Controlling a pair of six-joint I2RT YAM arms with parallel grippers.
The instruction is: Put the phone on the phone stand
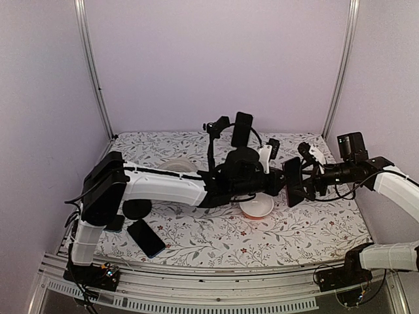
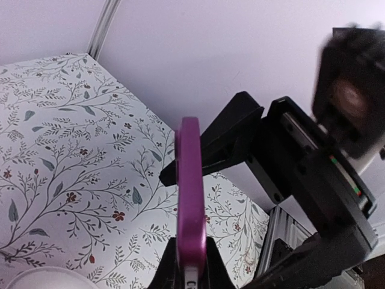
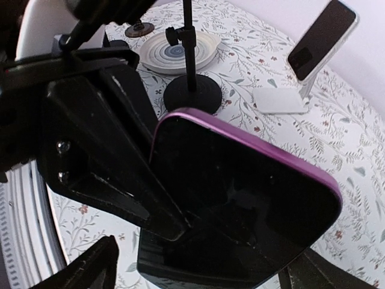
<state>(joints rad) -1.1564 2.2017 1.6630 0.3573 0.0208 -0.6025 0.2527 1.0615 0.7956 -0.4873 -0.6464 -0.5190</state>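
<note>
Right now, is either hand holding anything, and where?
The left gripper pinches the purple phone by its flat faces near one edge; the right gripper stands open.

Left arm (image 1: 163, 183) is stretched out almost flat, from the lower left to the middle of the top view, well above the surface. The left gripper (image 1: 280, 183) has its fingers (image 2: 169, 272) pinched tight on one long side of the phone (image 2: 190, 198). Right arm (image 1: 393, 186) pokes in from the right edge, forearm roughly level, so the two wrists face each other. The right gripper (image 1: 302, 180) has its fingers (image 3: 90, 265) spread wide, one on either side of the phone.
</note>
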